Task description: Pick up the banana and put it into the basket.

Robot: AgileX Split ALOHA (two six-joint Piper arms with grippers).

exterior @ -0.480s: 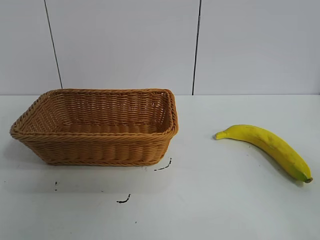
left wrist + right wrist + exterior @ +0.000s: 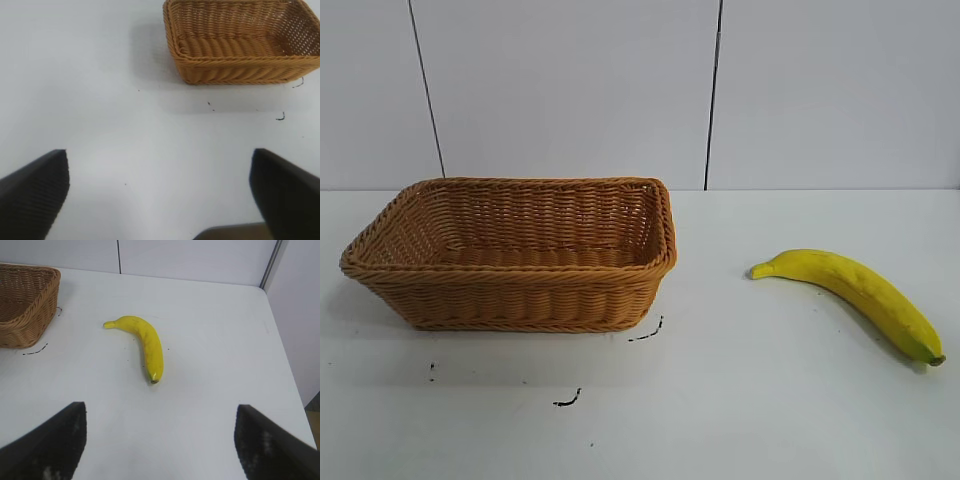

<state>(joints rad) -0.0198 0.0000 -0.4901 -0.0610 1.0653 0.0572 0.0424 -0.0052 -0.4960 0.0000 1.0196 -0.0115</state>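
**Both grippers wide, banana untouched**

Exterior: the banana lay on the table, well apart from the basket.

Left wrist: left gripper gaped, empty.

Right wrist: right gripper gaped, empty; best squared across the banana's middle.

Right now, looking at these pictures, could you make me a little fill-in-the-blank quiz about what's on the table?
1. The banana lies on the white ____, not in the basket.
2. The basket holds ____.
3. In its wrist view, the right pincer is ____, its fingers spread wide, with the banana beyond them.
4. The left pincer, also open, has the ____ ahead of it.

Missing words: table; nothing; open; basket
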